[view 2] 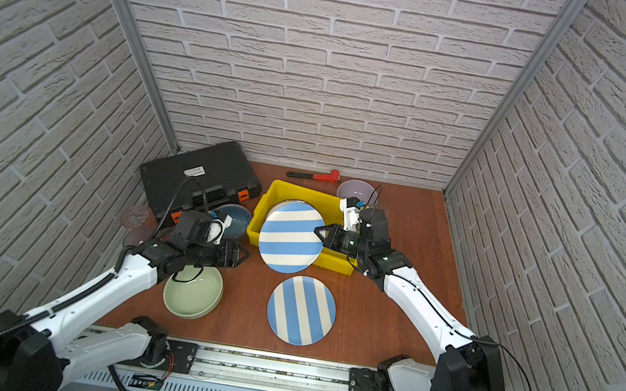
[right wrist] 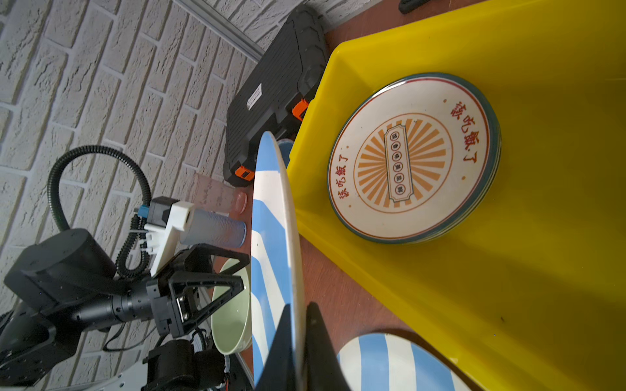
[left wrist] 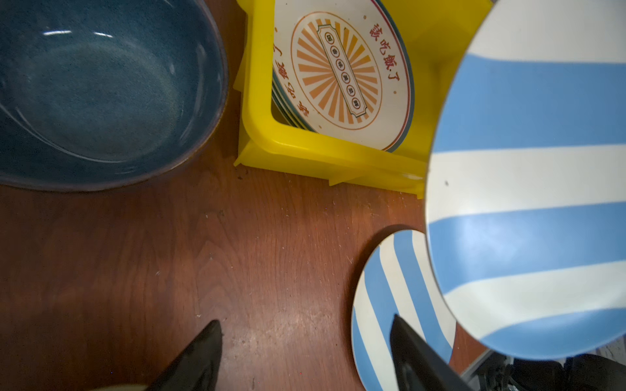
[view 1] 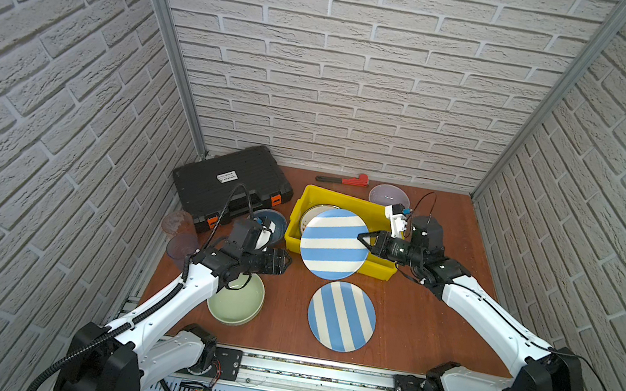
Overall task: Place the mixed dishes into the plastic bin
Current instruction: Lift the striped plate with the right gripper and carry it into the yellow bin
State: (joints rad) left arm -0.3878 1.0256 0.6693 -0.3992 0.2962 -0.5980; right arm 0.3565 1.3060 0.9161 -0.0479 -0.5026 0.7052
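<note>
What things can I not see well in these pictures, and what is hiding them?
The plates under the sunburst plate in the yellow bin: both wrist views show only their edges, and in both top views the held striped plate covers most of the stack.
The blue bowl: in both top views it is partly behind the left arm.
The case label: its text is too small to read.

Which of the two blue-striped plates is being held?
The striped plate over the yellow bin, pinched by the right gripper; its twin lies flat on the table.
</note>
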